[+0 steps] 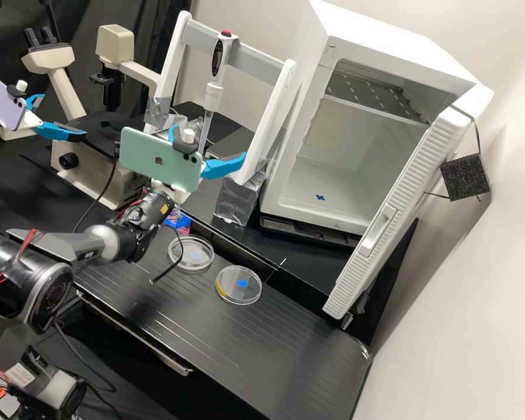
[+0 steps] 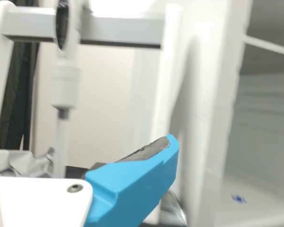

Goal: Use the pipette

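Observation:
In the high view my gripper (image 1: 209,143) stands open in front of the white rack, its blue fingers wide apart with nothing between them. The white pipette (image 1: 214,95) with a red top hangs upright at the rack's grey crossbar (image 1: 253,62), behind and above the gripper; its lower end is hidden. In the wrist view my gripper (image 2: 81,145) has one blue finger in plain sight, and the pipette (image 2: 65,90) stands beyond the fingers, apart from them. Two clear dishes lie on the black bench: one dish (image 1: 191,262), and another dish (image 1: 232,297) with yellow at its edge.
The open white incubator (image 1: 291,192) stands right of the rack, its door (image 1: 414,169) swung out. A microscope (image 1: 87,169) is at the left, beside the second arm's phone and blue fingers. A small blue-pink box (image 1: 178,224) sits below the gripper, near the dishes.

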Controlling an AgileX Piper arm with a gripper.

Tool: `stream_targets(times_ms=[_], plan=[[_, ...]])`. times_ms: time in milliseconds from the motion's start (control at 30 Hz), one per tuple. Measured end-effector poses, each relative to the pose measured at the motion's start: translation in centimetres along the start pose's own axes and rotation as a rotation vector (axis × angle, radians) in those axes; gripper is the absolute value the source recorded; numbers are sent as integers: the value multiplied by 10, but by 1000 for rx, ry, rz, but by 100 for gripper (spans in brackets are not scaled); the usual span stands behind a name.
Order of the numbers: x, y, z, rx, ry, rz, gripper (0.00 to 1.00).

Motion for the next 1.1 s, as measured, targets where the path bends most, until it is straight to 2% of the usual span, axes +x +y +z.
stream_targets(times_ms=[233,467,600,700,800,833,967,1100], plan=[[29,15,-28,5,13,20,100],[60,25,-43,39,-3,20,100],[76,21,-55,13,14,0,100],[87,15,-60,-21,17,-18,100],[100,10,-62,-40,4,-40,100],[103,7,-60,-45,-5,-50,0],[113,4,-59,-29,-19,-56,0],[119,2,-58,-41,-19,-59,0]])
